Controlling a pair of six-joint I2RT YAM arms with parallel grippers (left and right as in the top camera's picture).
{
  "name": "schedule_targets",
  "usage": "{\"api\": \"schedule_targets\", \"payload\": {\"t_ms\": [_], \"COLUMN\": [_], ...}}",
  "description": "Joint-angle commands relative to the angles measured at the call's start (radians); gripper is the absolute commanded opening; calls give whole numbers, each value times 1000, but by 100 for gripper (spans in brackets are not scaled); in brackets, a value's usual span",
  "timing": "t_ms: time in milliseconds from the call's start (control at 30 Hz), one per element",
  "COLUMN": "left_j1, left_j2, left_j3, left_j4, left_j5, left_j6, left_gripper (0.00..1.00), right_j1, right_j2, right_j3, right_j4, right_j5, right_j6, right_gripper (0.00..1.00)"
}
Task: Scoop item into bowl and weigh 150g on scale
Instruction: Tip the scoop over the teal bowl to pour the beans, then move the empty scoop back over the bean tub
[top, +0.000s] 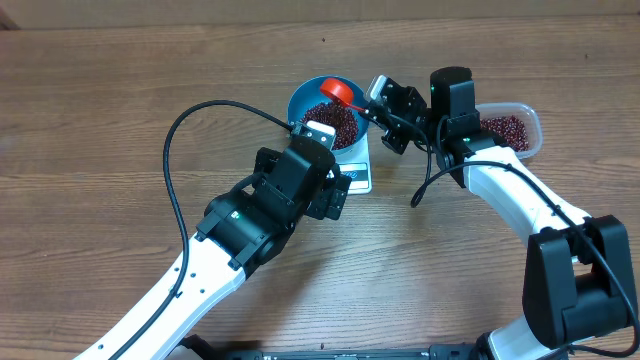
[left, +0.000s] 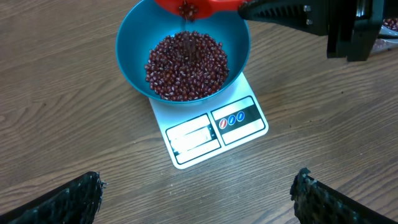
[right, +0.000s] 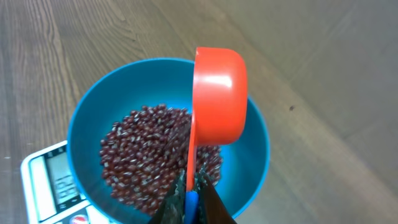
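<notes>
- The pour is under way. The right hand (right: 189, 202) is pressed together on the handle of the red scoop (right: 217, 99), which is tipped on edge over the bowl (right: 81, 124).
- In the left wrist view, a thin streak of beans (left: 186, 65) seems to drop from the scoop's lip onto the heap below.
- The blue bowl sits on the scale (left: 214, 134) and covers its back half. The display and buttons stick out toward the lower part of the frame.
- I'd say the job is well along, since a good heap covers the bowl's bottom. The display is too washed out to read, so I can't tell how near the target it is.
- What looks left is checking the reading, then adding or removing beans.
- The left hand (left: 198, 198) is spread wide and empty, hovering near the scale.
- The beans are tiny, oval, dark red-brown and loose. More lie in the clear tub (top: 535, 130) at the upper right of the overhead view.
</notes>
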Motion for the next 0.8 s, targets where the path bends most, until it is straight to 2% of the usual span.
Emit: {"api": "schedule_targets", "payload": {"t_ms": [0,400,467,600,767], "left_j1": [0,0,0,0,0], "left_j2": [-8,-8,-8,-8,-8], "left_j3": [-3,-3,-3,-3,-3], "left_j4": [1,1,1,1,1], "left_j5": [-13,-13,-13,-13,-13], "left_j6": [-6,-6,-6,-6,-6], "left_gripper": [100,100,100,100,100], "right_j1": [1,-4,-14,-61,-142], "right_j2": [-2,-71,-84,-134,-200], "right_j3": [3,4,4,4,4], "right_j4": [26,24,24,6,-91], "right_j5": [5,7,21,163,200], "right_j6": [-56,-39,5,241,271], "right_gripper": [4,4,4,4,4]}}
